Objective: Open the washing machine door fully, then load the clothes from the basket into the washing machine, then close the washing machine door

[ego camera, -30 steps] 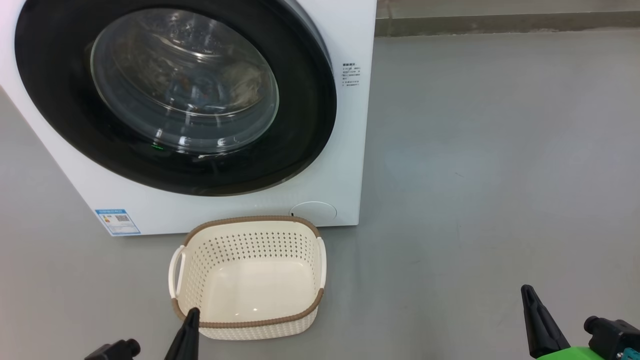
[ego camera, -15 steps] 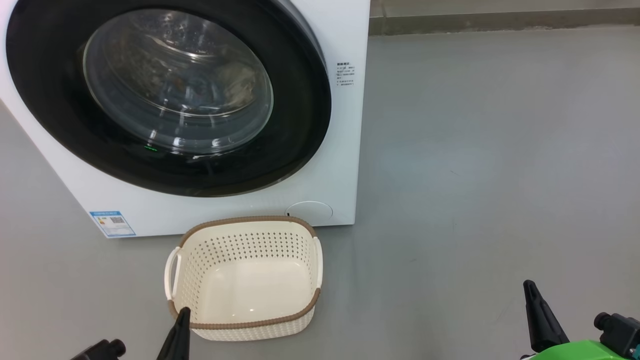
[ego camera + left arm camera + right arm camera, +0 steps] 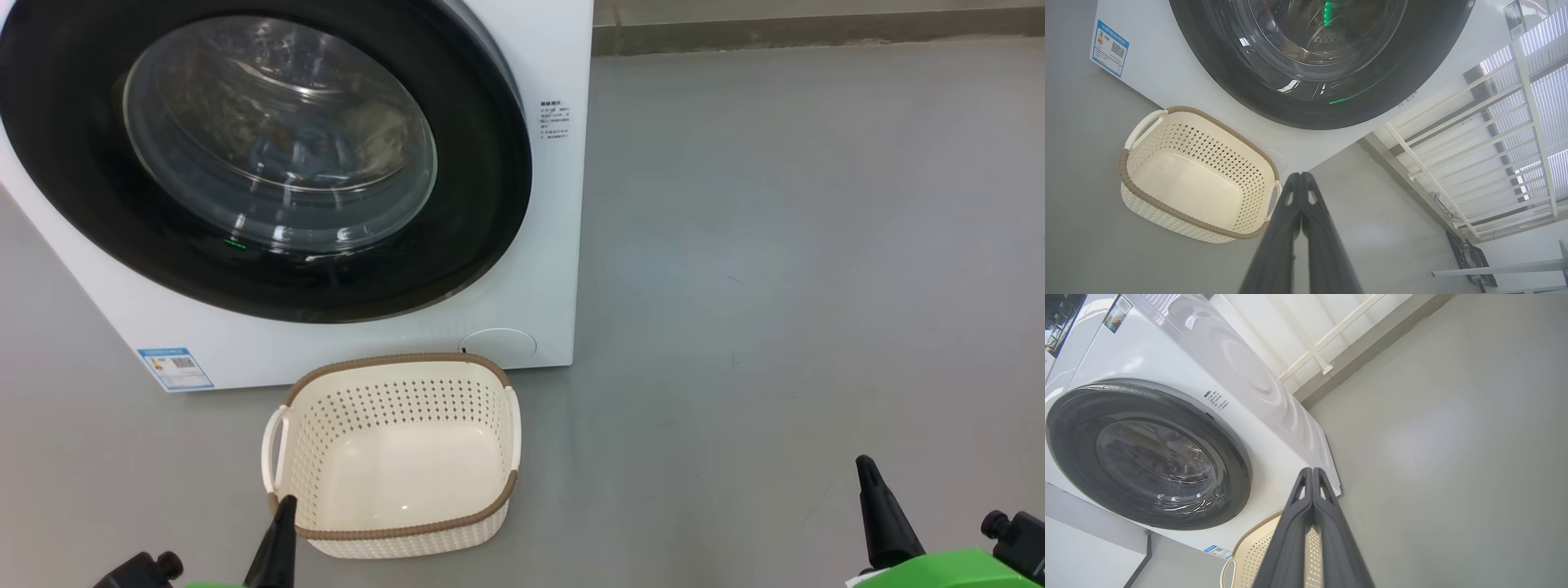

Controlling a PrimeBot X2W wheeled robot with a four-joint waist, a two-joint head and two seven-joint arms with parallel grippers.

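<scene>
My left claw (image 3: 277, 535) and right claw (image 3: 880, 510) both pinched together, empty; basket (image 3: 400, 360) bare, just ahead of left claw, door (image 3: 490, 188) beyond and above it looks flush-shut, so I judge best: draw back clear of the rim, confirm latch.

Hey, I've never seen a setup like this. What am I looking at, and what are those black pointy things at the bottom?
This is a wheeled robot with two arms. One picture comes from a camera on its head, looking down at a white washing machine with its round black door shut and an empty cream basket on the grey floor before it. The black points are its left gripper and right gripper: each two long fingers pressed together, holding nothing. The other two pictures come from wrist cameras looking along those fingers.
</scene>
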